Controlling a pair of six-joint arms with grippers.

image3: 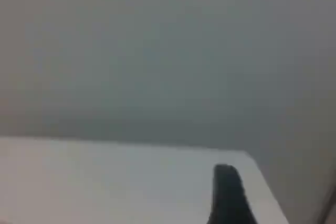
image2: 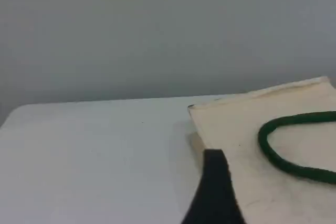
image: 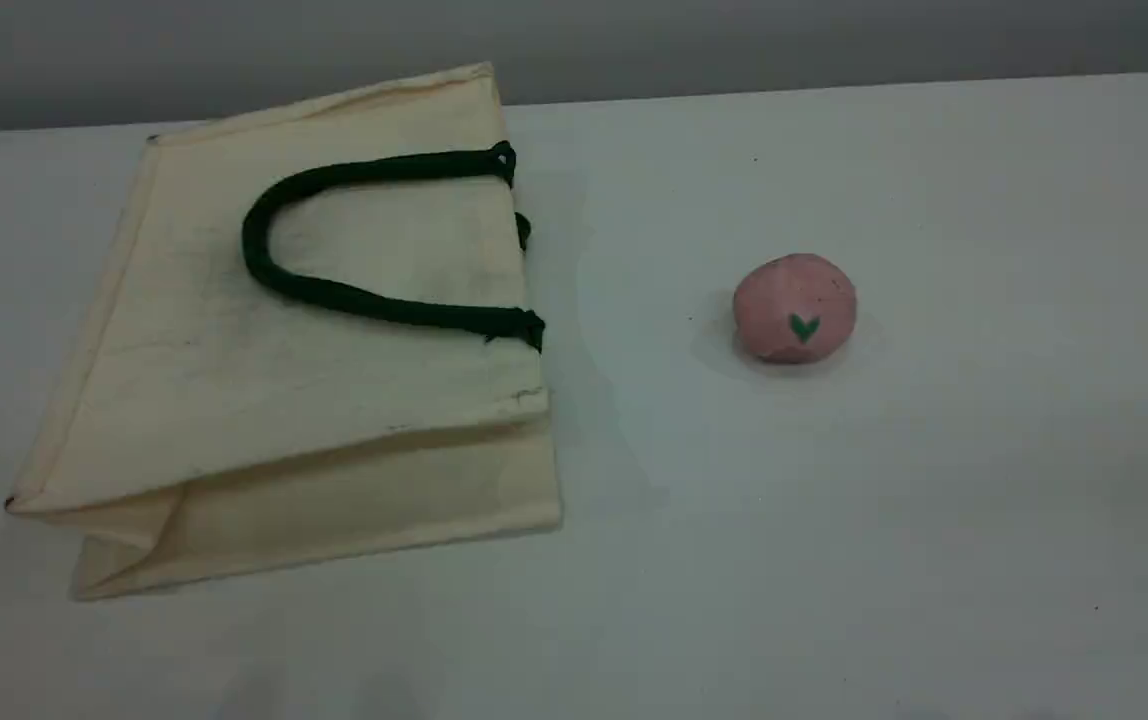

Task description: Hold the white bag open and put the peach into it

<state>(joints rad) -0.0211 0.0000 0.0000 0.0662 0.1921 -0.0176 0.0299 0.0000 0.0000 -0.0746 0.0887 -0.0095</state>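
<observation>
left tool [image2: 214, 192] raised beside white bag [image: 284, 330], empty

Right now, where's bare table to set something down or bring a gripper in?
Widest free patch: right of the peach to the table edge, plus the whole near strip. A clear lane also runs between the white bag and the peach. The left side is crowded: the bag lies flat there, rope handle on top.

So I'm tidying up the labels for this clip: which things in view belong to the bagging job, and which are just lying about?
Part of the job:
- white bag, lying flat on its side, green rope handle on top
- peach, on the table to the bag's right, apart from it

Just lying about:
- nothing loose; only the white table under both
</observation>
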